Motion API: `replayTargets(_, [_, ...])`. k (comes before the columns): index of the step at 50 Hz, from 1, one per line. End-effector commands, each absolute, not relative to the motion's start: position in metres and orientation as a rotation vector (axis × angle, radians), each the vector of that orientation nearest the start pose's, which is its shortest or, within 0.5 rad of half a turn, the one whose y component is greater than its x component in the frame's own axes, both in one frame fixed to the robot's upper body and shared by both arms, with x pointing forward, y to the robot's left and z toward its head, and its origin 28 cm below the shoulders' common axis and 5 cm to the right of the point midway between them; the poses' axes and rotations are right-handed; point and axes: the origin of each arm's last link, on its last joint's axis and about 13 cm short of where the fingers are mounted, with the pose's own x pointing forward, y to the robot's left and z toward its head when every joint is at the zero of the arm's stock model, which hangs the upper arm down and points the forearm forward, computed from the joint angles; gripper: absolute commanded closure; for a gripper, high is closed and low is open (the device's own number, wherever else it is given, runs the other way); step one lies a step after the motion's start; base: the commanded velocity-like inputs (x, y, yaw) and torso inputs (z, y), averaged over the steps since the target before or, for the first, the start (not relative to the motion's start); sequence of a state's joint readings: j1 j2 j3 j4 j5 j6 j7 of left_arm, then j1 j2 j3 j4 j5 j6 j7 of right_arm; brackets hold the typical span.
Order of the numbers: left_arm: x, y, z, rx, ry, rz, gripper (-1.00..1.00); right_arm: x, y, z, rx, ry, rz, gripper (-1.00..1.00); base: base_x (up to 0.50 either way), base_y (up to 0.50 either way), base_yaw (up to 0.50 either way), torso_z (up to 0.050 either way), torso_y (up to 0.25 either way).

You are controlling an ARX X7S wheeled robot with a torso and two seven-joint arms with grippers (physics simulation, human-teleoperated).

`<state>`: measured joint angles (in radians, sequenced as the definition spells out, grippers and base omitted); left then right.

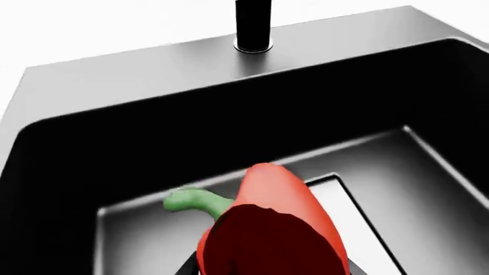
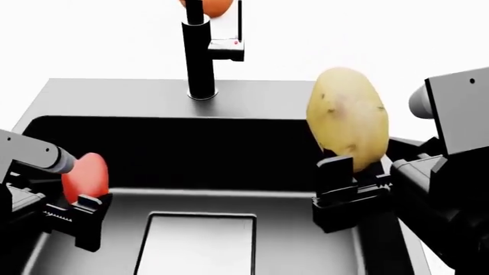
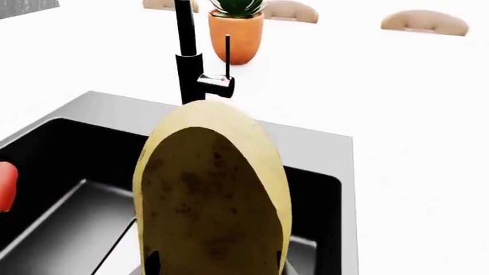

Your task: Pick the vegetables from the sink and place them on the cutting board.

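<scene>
Both arms are up over the sink (image 2: 114, 91), each with a vegetable in hand. On the left, the left pincer (image 2: 80, 215) is clamped on the red bell pepper (image 2: 86, 176), which sits between the black fingers at the basin's left side, clear of the grey floor; the left wrist view fills with that pepper (image 1: 271, 229), its green stem (image 1: 194, 200) curling out to one side, the black wall and metal floor of the sink (image 1: 137, 74) spread behind it. Over on the right, the right pincer (image 2: 347, 192) grips the potato (image 2: 347, 117) by its lower end, and the speckled yellow-brown oval stands nearly upright, lifted above the rim near the sink's right edge. The right wrist view shows the same potato (image 3: 210, 195) looming large, with a sliver of the pepper (image 3: 6, 186) at the picture's edge across the basin. The black faucet (image 2: 200, 51) rises from the back rim between the two arms, and beyond it on the white surface (image 3: 367, 91) stands an orange pot (image 3: 237, 37) with a green plant. The cutting board is not in any view.
</scene>
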<state>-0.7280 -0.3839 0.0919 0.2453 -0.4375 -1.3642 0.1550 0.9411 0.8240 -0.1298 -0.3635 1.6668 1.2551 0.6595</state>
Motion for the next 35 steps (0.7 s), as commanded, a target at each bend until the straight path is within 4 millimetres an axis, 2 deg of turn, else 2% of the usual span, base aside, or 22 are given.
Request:
replayTargets(1, [0.285,0.273,0.192,0.038,0.428,-0.262,1.0,0.228,-0.182,0.275,-0.054,0.238,0.24,1.0,-0.45,0.0,0.0,0.0,0.0])
replayTargets(8, [0.282,0.274,0.189,0.04,0.431,-0.261,1.0,0.229,-0.182,0.271,-0.045,0.242,0.244,1.0,-0.49,-0.12,0.0,0.0,0.0])
replayTargets(16, [0.279,0.278,0.187,0.033,0.437,-0.255,1.0,0.229,-0.183,0.265,-0.041,0.255,0.249,1.0,-0.44,-0.43,0.0,0.0,0.0])
replayTargets(22, [0.269,0.286,0.189,0.025,0.437,-0.26,1.0,0.227,-0.183,0.27,-0.044,0.239,0.251,1.0,-0.37,-0.48,0.0,0.0,0.0])
replayTargets(35, [0.28,0.275,0.198,0.029,0.418,-0.261,1.0,0.229,-0.186,0.265,-0.036,0.218,0.258,1.0,-0.12,-0.5,0.0,0.0,0.0])
